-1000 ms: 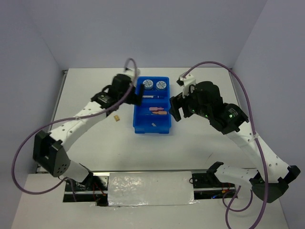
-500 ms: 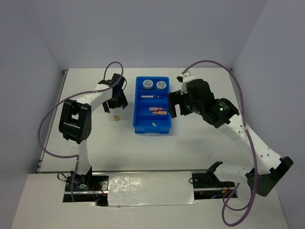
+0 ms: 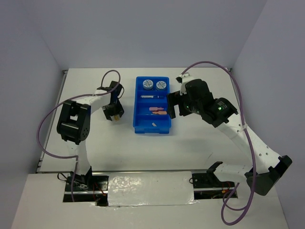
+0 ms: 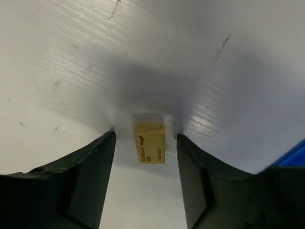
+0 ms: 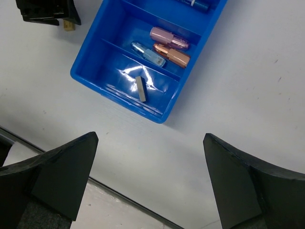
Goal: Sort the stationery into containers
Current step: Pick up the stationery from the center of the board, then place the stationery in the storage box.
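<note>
One tan bar point(image 4: 150, 144) is straddled, unheld, by the open left gripper point(image 4: 146, 137); it sits centred between the closing fingers

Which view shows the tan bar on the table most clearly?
Left wrist view: the tan bar fills the centre, printed face up, on the table between the fingers of the open left gripper. Top external shows only a tan speck at that gripper; right wrist catches a small piece at its top-left edge.
</note>
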